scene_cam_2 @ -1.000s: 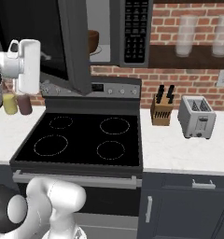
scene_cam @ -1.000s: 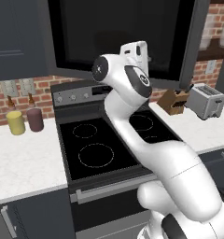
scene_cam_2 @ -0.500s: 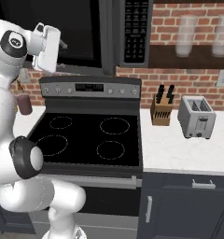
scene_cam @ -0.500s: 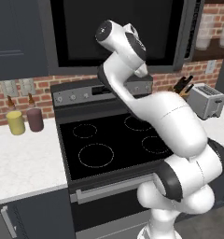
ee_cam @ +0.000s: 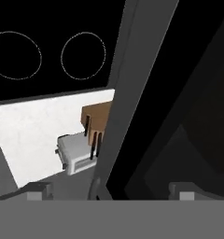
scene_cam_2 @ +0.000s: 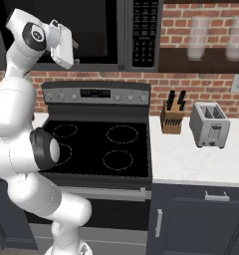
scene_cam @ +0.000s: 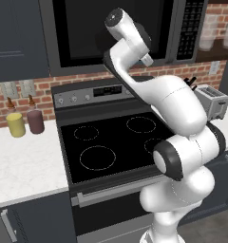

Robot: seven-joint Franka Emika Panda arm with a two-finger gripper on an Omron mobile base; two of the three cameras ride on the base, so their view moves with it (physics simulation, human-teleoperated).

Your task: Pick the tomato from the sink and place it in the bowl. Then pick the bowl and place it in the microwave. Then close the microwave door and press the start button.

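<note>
Right base view: your microwave (scene_cam_2: 66, 30) sits built in above the stove (scene_cam_2: 99, 144), so the arm has to reach high and the hand rides at the level of the microwave door (scene_cam_2: 99, 35). Judged from how flush the door lies with the keypad strip (scene_cam_2: 141, 32), it looks shut or all but shut; what remains would be the start button on that strip. The bowl and tomato are not visible to you; the dark window hides any contents, so I take them to be inside but cannot confirm it. Your gripper (scene_cam_2: 71, 47) stands against the door's lower part, right of its middle, jaws spread wide and holding nothing, likely because a push needs no grasp. Hand view looks along the door edge down to the toaster (ee_cam: 76, 154) and knife block (ee_cam: 97, 123) on the counter (ee_cam: 34, 135).
</note>
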